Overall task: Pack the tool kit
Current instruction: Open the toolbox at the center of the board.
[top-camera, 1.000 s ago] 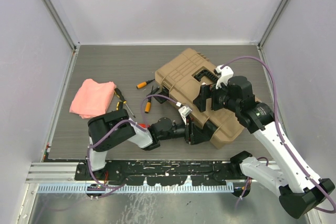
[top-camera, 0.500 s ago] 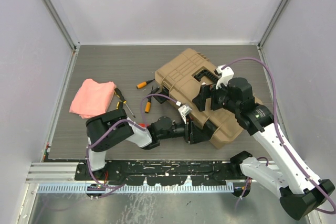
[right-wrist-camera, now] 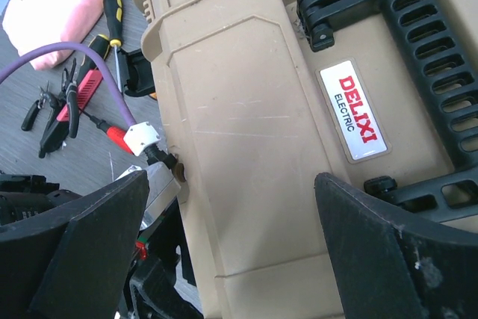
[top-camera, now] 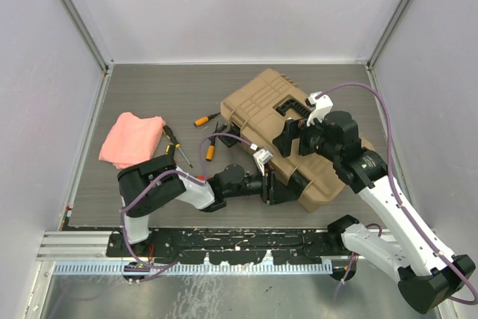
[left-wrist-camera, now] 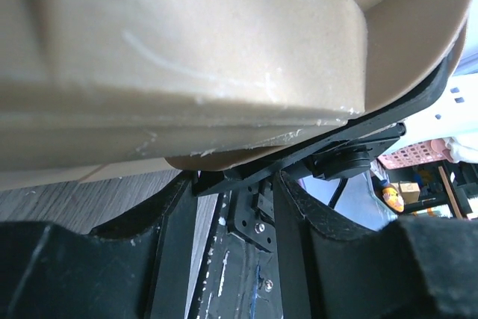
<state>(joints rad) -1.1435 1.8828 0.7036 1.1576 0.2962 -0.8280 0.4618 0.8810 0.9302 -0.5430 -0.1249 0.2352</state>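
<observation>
Resting on your grained grey counter point(top-camera: 149, 87), the ribbed tan hard-plastic case point(top-camera: 258, 98) lay beneath your right arm point(top-camera: 377, 184), jaws wide apart; your left arm point(top-camera: 187, 188) reached its rounded edge, and you couldn't tell whether those jaws gripped

Right end effector point(right-wrist-camera: 231, 192), jaws wide apart

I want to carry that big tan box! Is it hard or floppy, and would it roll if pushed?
The tan case looks stiff, probably not floppy: ribbed hard plastic. Flat and boxy, it would likely slide on the table rather than roll. It seems bulky, maybe heavy; the black handle looks best for lifting.
</observation>
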